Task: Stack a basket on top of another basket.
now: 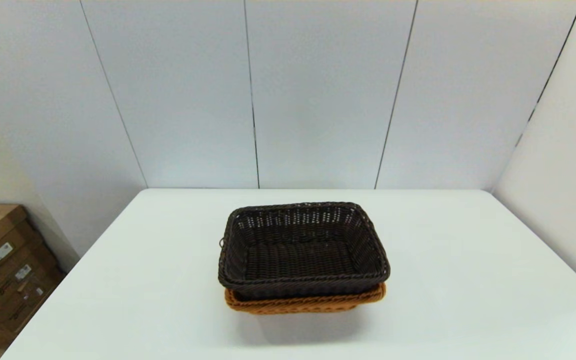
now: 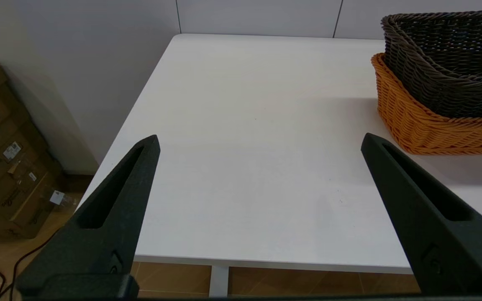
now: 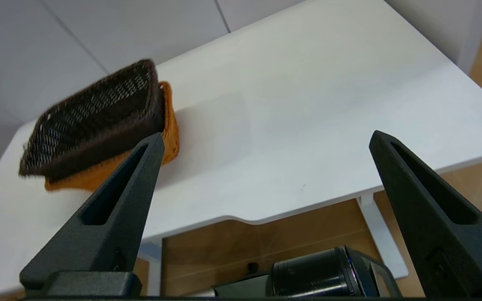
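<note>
The dark brown basket (image 1: 302, 250) sits nested inside the orange-tan basket (image 1: 308, 302) at the middle of the white table (image 1: 118, 280); only the orange rim and front wall show beneath it. Both baskets also appear in the left wrist view, dark one (image 2: 450, 62) on top of the orange one (image 2: 429, 125), and in the right wrist view, dark (image 3: 94, 121) over orange (image 3: 170, 125). My left gripper (image 2: 260, 140) hangs open off the table's near left edge, holding nothing. My right gripper (image 3: 266, 140) is open near the table's right front edge, also empty. Neither arm shows in the head view.
Cardboard boxes (image 1: 3, 270) stand on the floor left of the table. White wall panels close the back and right sides. A table leg (image 3: 377, 234) and a dark cylindrical part of the robot (image 3: 320, 276) show below the table edge in the right wrist view.
</note>
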Controlling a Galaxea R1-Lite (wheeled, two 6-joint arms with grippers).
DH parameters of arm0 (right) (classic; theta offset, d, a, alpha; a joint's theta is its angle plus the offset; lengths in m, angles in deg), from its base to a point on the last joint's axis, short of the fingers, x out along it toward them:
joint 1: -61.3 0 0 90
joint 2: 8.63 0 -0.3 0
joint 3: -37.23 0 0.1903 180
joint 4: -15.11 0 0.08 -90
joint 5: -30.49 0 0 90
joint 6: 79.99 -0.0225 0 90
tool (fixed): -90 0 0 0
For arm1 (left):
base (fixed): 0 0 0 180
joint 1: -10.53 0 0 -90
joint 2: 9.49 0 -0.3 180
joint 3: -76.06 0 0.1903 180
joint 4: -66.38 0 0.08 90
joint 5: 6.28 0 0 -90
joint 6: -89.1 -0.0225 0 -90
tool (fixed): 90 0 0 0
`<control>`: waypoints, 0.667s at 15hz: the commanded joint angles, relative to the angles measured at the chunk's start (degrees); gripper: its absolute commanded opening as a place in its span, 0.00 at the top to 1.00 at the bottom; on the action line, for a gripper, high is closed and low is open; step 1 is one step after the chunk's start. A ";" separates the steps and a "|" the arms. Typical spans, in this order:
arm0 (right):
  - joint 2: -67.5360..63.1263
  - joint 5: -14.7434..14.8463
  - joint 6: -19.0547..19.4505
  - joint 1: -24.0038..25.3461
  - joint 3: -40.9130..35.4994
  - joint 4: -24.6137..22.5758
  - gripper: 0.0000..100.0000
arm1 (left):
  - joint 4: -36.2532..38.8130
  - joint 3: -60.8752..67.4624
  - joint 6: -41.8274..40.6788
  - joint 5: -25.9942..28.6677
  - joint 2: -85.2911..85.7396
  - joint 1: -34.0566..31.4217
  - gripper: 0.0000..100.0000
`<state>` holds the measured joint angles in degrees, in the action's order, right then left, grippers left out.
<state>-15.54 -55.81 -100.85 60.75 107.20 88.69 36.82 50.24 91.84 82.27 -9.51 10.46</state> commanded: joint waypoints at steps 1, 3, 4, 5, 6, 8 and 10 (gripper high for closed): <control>6.21 -0.53 9.61 0.11 -9.69 -8.64 0.00 | -0.05 -0.01 0.07 -0.04 0.11 -0.01 0.00; 6.91 -0.44 14.62 0.11 -17.69 -17.69 0.00 | -0.05 -0.01 0.07 -0.04 0.11 -0.01 0.00; 6.91 -0.71 16.82 0.11 -21.56 -21.38 0.00 | -0.05 -0.01 0.07 -0.04 0.11 -0.01 0.00; 6.91 -0.71 19.72 0.11 -25.86 -25.69 0.00 | -0.05 -0.01 0.07 -0.04 0.11 -0.01 0.00; 6.91 -0.71 21.91 0.11 -28.94 -29.47 0.00 | -0.05 -0.01 0.07 -0.04 0.11 -0.01 0.00; 6.91 -0.71 25.34 0.11 -35.27 -36.85 0.00 | -0.05 -0.01 0.07 0.04 0.11 -0.01 0.00; 6.91 -0.79 26.40 0.11 -41.77 -43.53 0.00 | -0.05 -0.01 -0.02 0.04 0.11 -0.01 0.00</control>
<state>-8.65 -56.57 -75.81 60.86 71.66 51.95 36.79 50.24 91.77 82.34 -9.51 10.46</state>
